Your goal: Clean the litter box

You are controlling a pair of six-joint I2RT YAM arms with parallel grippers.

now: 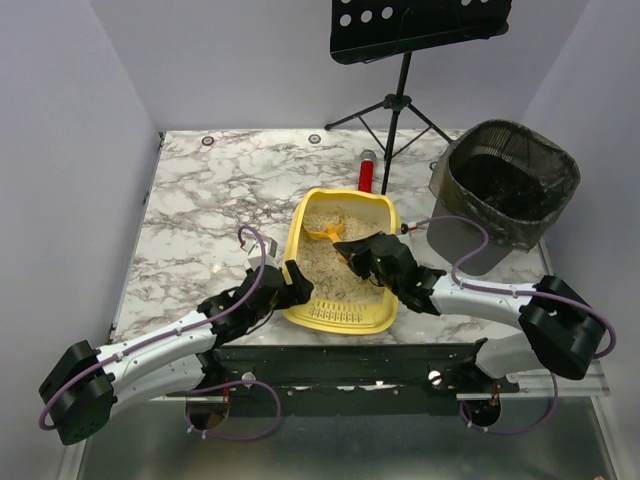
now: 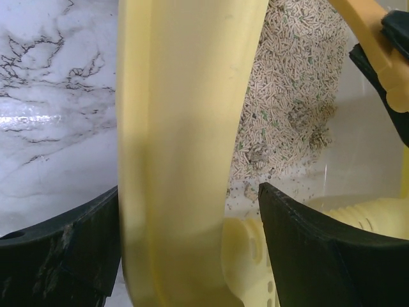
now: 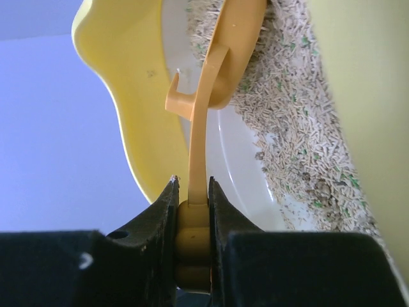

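The yellow litter box (image 1: 340, 318) sits at the table's near middle, with beige litter (image 1: 330, 262) piled inside. My left gripper (image 1: 292, 285) is at its left wall. In the left wrist view the gripper (image 2: 188, 188) stands open astride that wall (image 2: 179, 128), one finger (image 2: 57, 249) outside and the other finger (image 2: 319, 249) inside, with a gap on the inner side. My right gripper (image 1: 352, 250) reaches in from the right. It is shut (image 3: 192, 182) on the handle of the orange-yellow scoop (image 3: 223, 64), whose bowl (image 1: 325, 233) rests in the litter (image 3: 300, 128).
A black mesh bin (image 1: 505, 185) with a dark liner stands at the back right. A red cylinder (image 1: 366, 175) lies just behind the litter box. A black music stand (image 1: 400, 100) rises at the back. Marble tabletop (image 1: 210, 220) stretches to the left.
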